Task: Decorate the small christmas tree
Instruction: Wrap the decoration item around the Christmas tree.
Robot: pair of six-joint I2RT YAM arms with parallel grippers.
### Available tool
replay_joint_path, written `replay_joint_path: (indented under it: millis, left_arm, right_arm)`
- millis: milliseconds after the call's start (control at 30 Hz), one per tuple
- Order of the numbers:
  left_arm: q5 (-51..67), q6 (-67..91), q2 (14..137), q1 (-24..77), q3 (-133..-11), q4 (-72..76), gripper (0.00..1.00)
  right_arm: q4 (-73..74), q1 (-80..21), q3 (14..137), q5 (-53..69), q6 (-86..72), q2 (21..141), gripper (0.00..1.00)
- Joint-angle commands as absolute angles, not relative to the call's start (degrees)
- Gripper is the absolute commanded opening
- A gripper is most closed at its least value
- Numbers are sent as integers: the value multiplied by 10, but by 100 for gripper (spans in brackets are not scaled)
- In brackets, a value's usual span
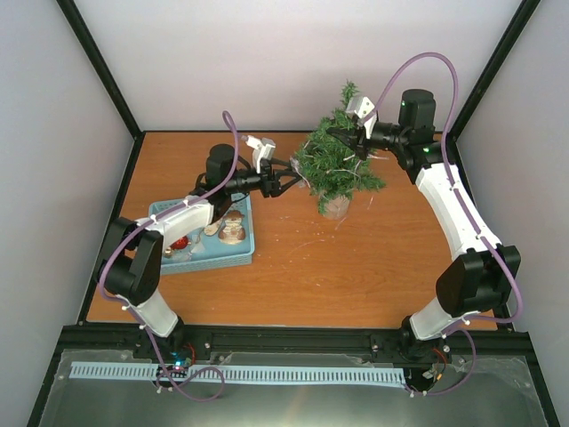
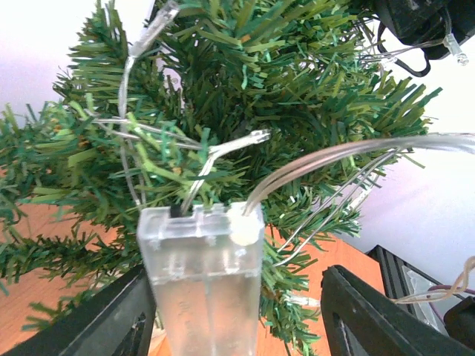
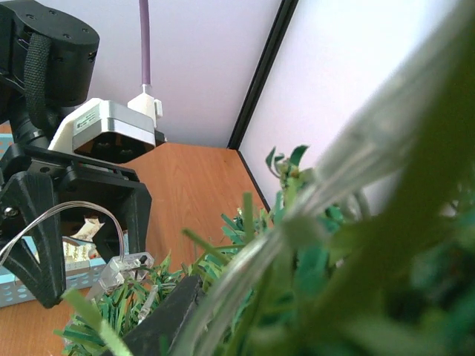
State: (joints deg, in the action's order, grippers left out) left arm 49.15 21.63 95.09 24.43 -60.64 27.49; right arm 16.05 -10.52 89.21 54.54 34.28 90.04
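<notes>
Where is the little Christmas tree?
In the top view, the small christmas tree stands far back on the table, right of centre, between the left tool and right tool; the blue tray lies to its left.

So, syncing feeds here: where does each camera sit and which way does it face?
Top external: above and behind, looking down on the table; left arm and right arm reach the small christmas tree.
Left wrist: faces the tree; its fingers flank a clear battery box.
Right wrist: deep in branches, facing the left gripper; one dark finger shows.
Shared: the tree in all three.
</notes>
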Motion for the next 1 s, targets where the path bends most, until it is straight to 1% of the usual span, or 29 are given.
replay_joint_path:
  millis: [0, 100, 133, 200, 233, 300, 400, 500, 667, 767, 967]
  left_arm:
    - [477, 193, 954, 259, -638, 283, 60]
    - [464, 186, 955, 259, -639, 279, 51]
    - [459, 184, 953, 259, -639, 275, 47]
    - [447, 179, 949, 259, -638, 267, 33]
    - [440, 176, 945, 259, -635, 265, 28]
    - [431, 170, 940, 259, -633, 259, 23]
    - [411, 151, 934, 259, -637, 231, 17]
    - [394, 136, 929, 259, -641, 205, 16]
    - [354, 122, 918, 259, -646, 180, 16]
    - [331, 114, 916, 259, -655, 158, 16]
    - [290, 99, 922, 259, -667, 130, 17]
  right_arm:
    - [147, -102, 910, 544, 342, 894, 21]
    - [148, -102, 910, 542, 341, 894, 22]
    - [148, -102, 910, 540, 341, 893, 23]
    - [148, -102, 910, 537, 342, 893, 25]
    - [148, -102, 910, 535, 342, 892, 26]
    - [147, -102, 910, 529, 341, 890, 31]
    - [143, -102, 907, 524, 337, 885, 40]
    - [132, -102, 902, 522, 331, 880, 49]
    - [125, -102, 900, 497, 325, 875, 59]
    - [123, -102, 898, 481, 322, 871, 69]
    - [98, -102, 872, 442, 308, 846, 79]
